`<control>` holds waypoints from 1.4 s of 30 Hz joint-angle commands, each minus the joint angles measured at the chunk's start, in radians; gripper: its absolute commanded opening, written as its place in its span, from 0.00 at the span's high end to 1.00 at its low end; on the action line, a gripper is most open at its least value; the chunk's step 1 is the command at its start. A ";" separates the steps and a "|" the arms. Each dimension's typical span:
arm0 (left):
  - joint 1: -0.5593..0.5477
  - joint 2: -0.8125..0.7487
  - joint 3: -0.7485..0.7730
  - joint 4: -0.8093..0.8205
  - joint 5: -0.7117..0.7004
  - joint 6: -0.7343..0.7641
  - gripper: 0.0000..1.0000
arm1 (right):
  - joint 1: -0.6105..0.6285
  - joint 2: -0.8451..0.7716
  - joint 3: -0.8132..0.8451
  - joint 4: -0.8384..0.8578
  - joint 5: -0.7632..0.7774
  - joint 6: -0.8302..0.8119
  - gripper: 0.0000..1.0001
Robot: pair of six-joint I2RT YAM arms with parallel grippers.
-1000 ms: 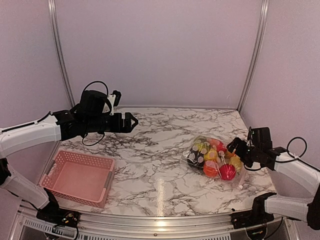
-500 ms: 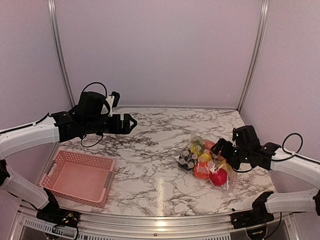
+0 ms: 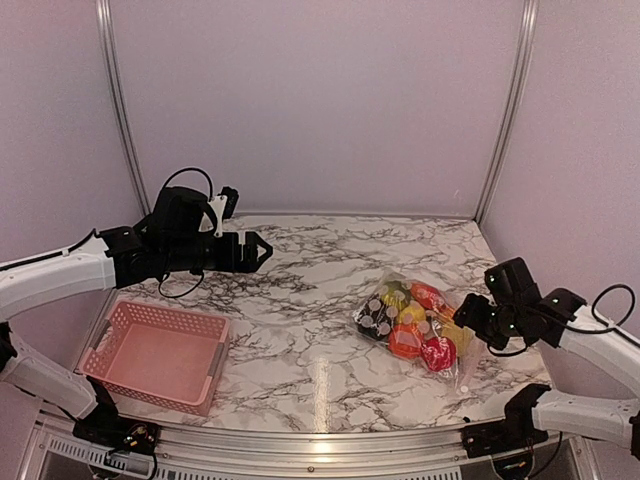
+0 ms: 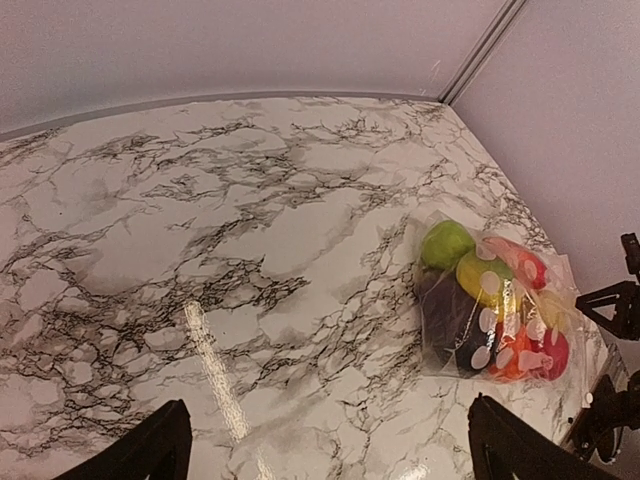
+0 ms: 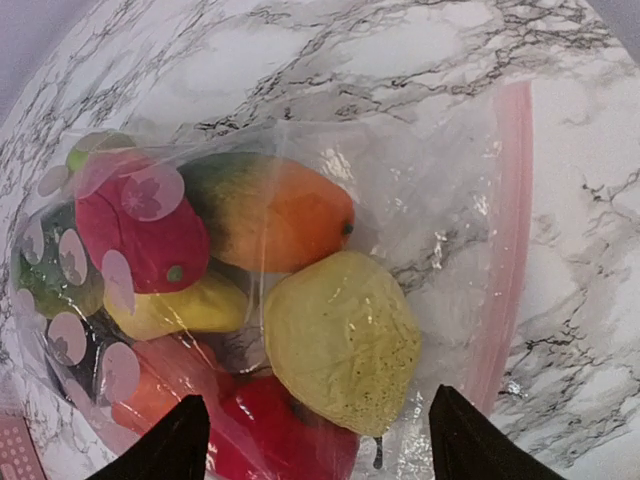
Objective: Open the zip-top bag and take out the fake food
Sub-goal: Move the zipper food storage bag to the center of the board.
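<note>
Hovering right gripper (image 5: 320, 440), spread and seemingly empty, over pink strip (image 5: 512, 230) of zip-top bag (image 5: 440, 190), for pinching it open.

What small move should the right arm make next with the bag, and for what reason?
Probably lower the right gripper onto the pink zip strip and close the jaws there. The jaws stand open above the zip-top bag, the strip lies near them, and the fake food is all inside.

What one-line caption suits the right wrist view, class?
Right gripper hovers, jaws apart, over the zip-top bag packed with fake food on the marble table.
</note>
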 commanded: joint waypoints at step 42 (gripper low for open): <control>-0.002 0.057 -0.091 0.087 0.165 -0.131 0.01 | 0.468 0.793 0.401 0.552 -0.088 0.011 0.61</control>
